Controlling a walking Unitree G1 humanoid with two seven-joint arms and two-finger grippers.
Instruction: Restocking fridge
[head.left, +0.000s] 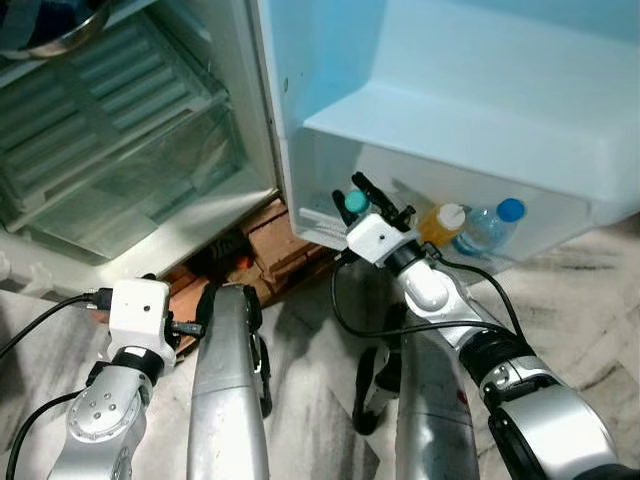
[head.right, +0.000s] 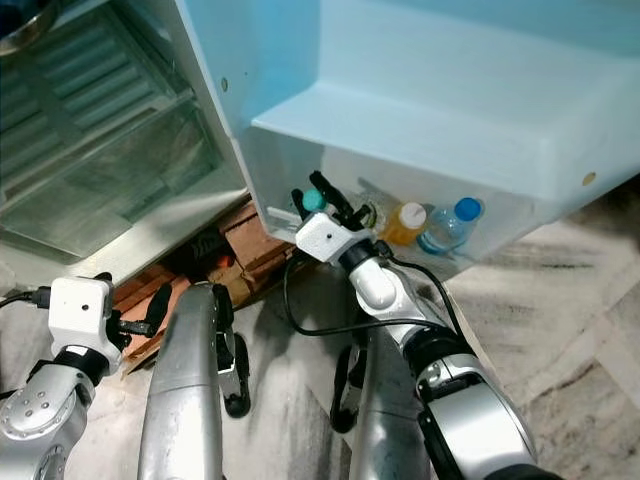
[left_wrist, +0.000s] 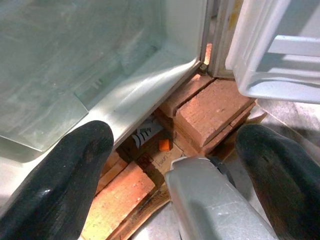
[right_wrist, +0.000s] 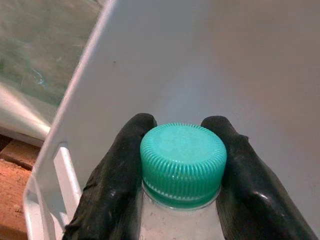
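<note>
Over on the left we've got the left gripper (left_wrist: 170, 170) hanging low with its black fingers spread wide, nothing between them, pointed at the red bricks (left_wrist: 212, 107) under the white fridge body (head.left: 150, 240). Moving right, our right gripper (head.left: 375, 200) is clamped around the neck of a clear plastic bottle with a teal ribbed cap (right_wrist: 183, 157), one finger each side just under the cap. The right arm reaches forward and up, holding the bottle in the bottom shelf of the pale blue fridge door (head.left: 560, 150). Further right there, an orange bottle with a white cap (head.left: 443, 222) and a clear bottle with a blue cap (head.left: 490, 225).
</note>
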